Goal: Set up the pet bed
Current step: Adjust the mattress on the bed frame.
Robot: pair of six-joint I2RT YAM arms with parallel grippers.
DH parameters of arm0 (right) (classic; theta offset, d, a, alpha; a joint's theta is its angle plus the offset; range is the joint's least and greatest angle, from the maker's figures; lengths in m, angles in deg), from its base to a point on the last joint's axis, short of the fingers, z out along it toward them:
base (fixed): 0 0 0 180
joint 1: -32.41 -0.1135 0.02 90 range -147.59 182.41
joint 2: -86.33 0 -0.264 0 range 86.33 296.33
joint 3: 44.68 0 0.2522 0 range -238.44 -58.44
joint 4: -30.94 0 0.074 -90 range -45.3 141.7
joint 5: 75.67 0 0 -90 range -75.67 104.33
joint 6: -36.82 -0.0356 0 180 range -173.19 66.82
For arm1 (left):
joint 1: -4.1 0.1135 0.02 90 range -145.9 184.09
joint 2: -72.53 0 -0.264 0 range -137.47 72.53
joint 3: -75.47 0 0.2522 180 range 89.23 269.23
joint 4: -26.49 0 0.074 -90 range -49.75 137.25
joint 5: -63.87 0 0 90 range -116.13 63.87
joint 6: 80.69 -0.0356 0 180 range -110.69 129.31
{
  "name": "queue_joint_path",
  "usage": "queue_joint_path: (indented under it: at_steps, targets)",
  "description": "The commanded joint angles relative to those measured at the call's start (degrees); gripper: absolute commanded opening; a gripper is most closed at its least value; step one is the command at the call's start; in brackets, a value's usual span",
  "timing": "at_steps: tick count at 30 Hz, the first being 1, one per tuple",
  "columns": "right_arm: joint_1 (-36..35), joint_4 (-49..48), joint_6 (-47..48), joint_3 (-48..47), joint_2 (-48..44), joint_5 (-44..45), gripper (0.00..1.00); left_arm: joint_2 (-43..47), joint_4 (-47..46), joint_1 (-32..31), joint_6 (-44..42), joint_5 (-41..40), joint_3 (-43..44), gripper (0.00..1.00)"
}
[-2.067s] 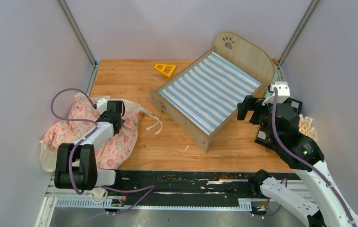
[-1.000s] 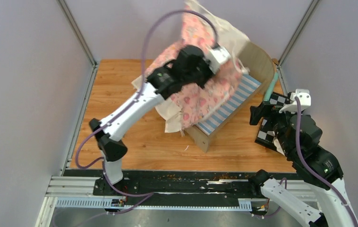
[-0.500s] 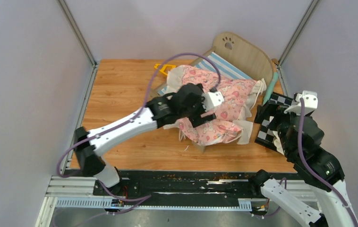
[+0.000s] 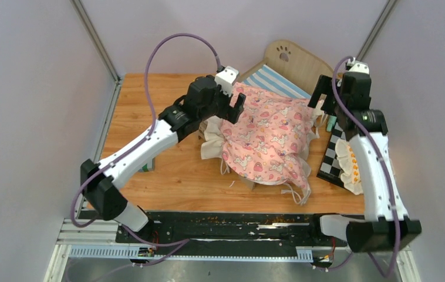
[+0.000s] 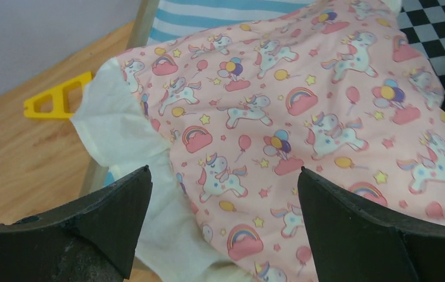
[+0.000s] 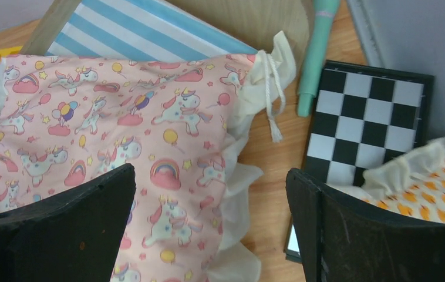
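The pet bed's light-wood headboard point(image 4: 293, 61) with its paw cutout stands at the back right. A strip of striped mattress point(image 4: 272, 79) shows below it. The pink unicorn quilt point(image 4: 267, 138) lies rumpled over most of the bed and hangs off the near end. My left gripper point(image 4: 225, 110) hovers open over the quilt's left edge, with the white ruffle point(image 5: 120, 135) and pink print point(image 5: 302, 111) below its empty jaws point(image 5: 225, 171). My right gripper point(image 4: 324, 98) hovers open over the quilt's right edge point(image 6: 120, 117), holding nothing point(image 6: 210, 171).
A checkerboard point(image 4: 330, 157) lies right of the bed, and the orange-patterned frilled pillow point(image 4: 352, 167) rests on it. A teal stick point(image 6: 317, 53) lies between the board and the headboard. A yellow triangle point(image 5: 56, 101) sits on the wood left of the bed. Grey walls close three sides.
The left arm swung the quilt from the table's left onto the bed, then let go and opened. The right arm reached forward to the bed's right side. The quilt now lies flatter.
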Motion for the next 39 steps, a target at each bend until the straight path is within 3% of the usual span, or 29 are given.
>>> queue_joint_path:
  at_steps: [1,6,9,13,18,27,30,35,37,39]
  targets:
    - [8.6,-2.4,-1.7,-7.2,13.0,-24.3,1.00,-6.9,-0.9,1.2,7.0,1.0,7.0,1.00]
    - [8.1,-2.7,2.6,-16.6,27.7,-33.7,1.00,-8.5,-1.1,1.1,9.6,-0.7,5.1,1.00]
    - [4.6,-1.0,9.2,-21.0,32.6,-36.7,1.00,-4.4,-3.6,-0.2,10.8,-1.8,-1.9,1.00]
    - [-1.2,0.9,17.0,-25.0,38.5,-36.3,1.00,1.6,-5.3,-6.1,9.4,-9.7,-7.6,1.00]
    - [-4.9,1.6,20.3,-24.8,44.5,-34.7,1.00,-0.1,-3.2,-13.0,6.7,-18.4,-9.1,1.00]
    - [-7.1,5.8,20.4,-22.9,52.3,-30.1,0.92,-7.7,-7.1,-16.6,8.6,-16.2,-12.6,1.00]
    - [-6.9,5.4,20.0,-21.2,52.8,-30.1,0.80,-9.3,-9.2,-16.7,9.1,-14.6,-13.8,1.00]
    - [-7.0,3.0,17.7,-19.1,51.3,-34.3,0.46,-12.6,-10.2,-16.7,8.9,-12.8,-13.5,0.99]
    - [-7.0,2.3,16.6,-19.3,50.1,-35.8,0.30,-13.7,-9.5,-16.7,8.7,-12.2,-12.5,0.87]
    - [-6.9,1.8,14.9,-20.1,48.6,-35.2,0.18,-14.1,-8.4,-16.7,8.9,-12.2,-11.5,0.65]
